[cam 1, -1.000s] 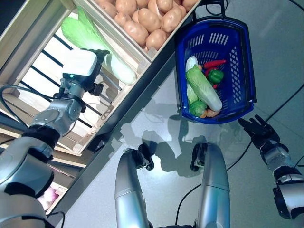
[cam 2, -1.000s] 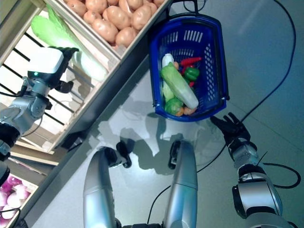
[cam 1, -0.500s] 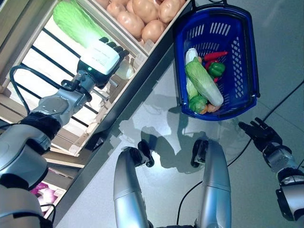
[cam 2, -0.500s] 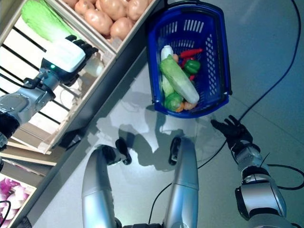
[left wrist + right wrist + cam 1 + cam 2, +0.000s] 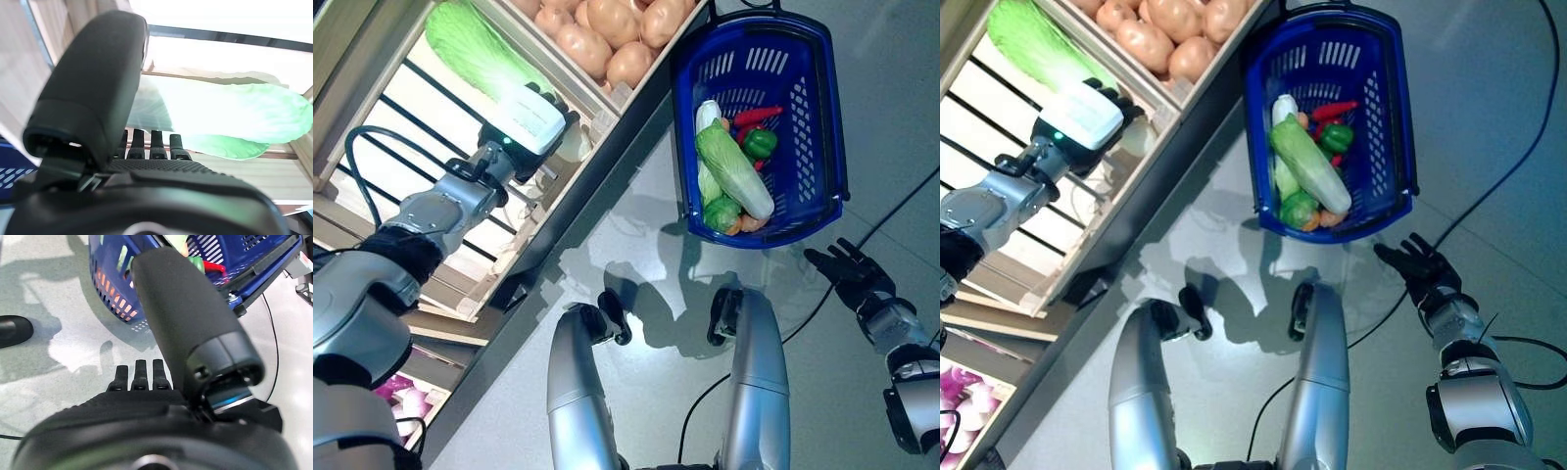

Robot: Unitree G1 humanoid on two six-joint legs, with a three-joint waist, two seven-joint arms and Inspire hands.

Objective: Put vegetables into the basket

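Note:
A long green napa cabbage [image 5: 475, 54] lies in a wooden crate [image 5: 372, 147] on the shelf at the left. My left hand [image 5: 530, 116] rests open over its pale stem end, fingers [image 5: 151, 144] straight over the cabbage [image 5: 230, 112]. The blue basket [image 5: 832, 98] stands on the floor at the upper right. It holds another napa cabbage [image 5: 734, 176], a red chilli [image 5: 756, 116], a green pepper [image 5: 760, 144] and a white radish [image 5: 707, 113]. My right hand [image 5: 847, 269] hangs open just below the basket's near rim, holding nothing.
A crate of potatoes [image 5: 607, 29] sits beside the cabbage crate, next to the basket. Purple onions [image 5: 401, 397] show on a lower shelf at the bottom left. Grey floor spreads to the right of the shelf. The basket's wall [image 5: 117, 289] is close ahead of my right hand.
The camera has shifted a little. My left hand has slid along the cabbage to its pale stem end and stays there. The right hand and the basket have hardly moved.

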